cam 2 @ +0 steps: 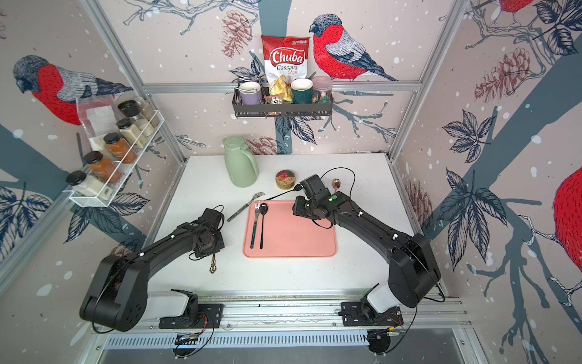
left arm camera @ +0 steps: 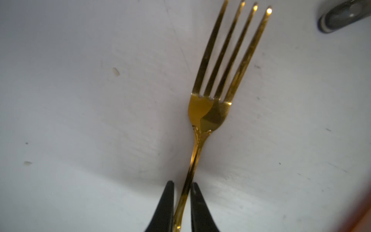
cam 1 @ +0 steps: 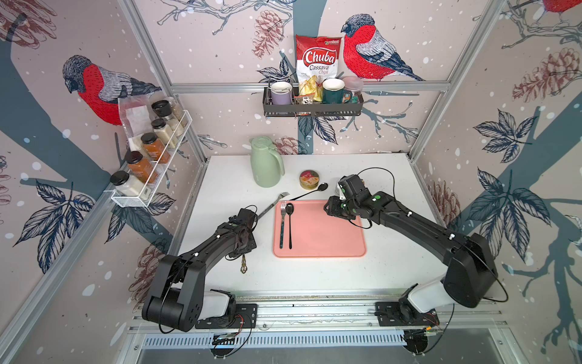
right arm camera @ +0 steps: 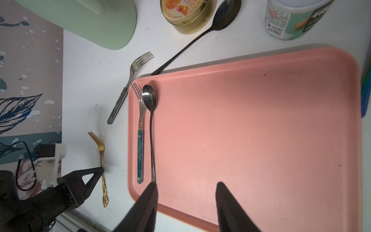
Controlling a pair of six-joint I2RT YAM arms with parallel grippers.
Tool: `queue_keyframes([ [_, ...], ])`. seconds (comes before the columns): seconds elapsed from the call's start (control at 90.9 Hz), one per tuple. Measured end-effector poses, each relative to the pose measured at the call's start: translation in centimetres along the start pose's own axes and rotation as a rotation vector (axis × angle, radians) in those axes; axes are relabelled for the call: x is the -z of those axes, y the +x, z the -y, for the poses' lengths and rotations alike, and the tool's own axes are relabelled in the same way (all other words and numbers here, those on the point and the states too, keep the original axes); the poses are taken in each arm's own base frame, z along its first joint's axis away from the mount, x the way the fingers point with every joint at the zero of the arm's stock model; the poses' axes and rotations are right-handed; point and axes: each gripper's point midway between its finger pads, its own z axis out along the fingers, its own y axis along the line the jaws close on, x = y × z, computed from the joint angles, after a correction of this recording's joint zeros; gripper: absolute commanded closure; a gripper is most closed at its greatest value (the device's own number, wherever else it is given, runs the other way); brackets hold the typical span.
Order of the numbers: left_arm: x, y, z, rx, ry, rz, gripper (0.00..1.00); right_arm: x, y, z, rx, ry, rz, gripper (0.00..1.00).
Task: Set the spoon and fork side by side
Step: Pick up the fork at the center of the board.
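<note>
Jaws of the left gripper (left arm camera: pixel 181 183) stand part open around the handle of a gold fork (left arm camera: pixel 208 114) lying on the white bench (cam 1: pixel 220 176) beside the pink tray (right arm camera: pixel 261 130), where a teal-handled fork (right arm camera: pixel 140 144) and a spoon (right arm camera: pixel 149 98) lie side by side; the right gripper (right arm camera: pixel 186 185) hangs above the tray, jaws released and empty

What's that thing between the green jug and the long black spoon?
A round gold candy tin stands on the table between the green jug and the bowl of the black spoon; both top views show it.
</note>
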Motion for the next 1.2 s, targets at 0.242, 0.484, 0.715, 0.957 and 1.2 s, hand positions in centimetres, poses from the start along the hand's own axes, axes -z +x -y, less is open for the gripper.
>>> queue_keyframes([
  [0.242, -0.8, -0.3, 0.7, -0.030, 0.003, -0.021, 0.79, 0.5, -0.2, 0.0, -0.003, -0.008, 0.010, 0.51],
  [0.484, -0.5, -0.8, 1.6, -0.039, 0.038, 0.007, 0.95, 1.5, -0.7, 1.6, -0.032, 0.001, 0.033, 0.50],
  [0.715, 0.0, 0.1, 2.2, -0.068, 0.065, -0.008, 0.98, 2.7, -1.2, 4.7, -0.095, 0.025, 0.064, 0.50],
  [0.957, 2.4, 0.1, 3.6, -0.133, 0.076, 0.025, 0.97, 3.8, -1.3, 6.7, -0.140, 0.031, 0.082, 0.50],
  [1.2, 8.3, -1.9, 7.8, -0.244, 0.123, 0.139, 0.95, 4.0, -1.2, 8.6, -0.174, 0.051, 0.085, 0.50],
])
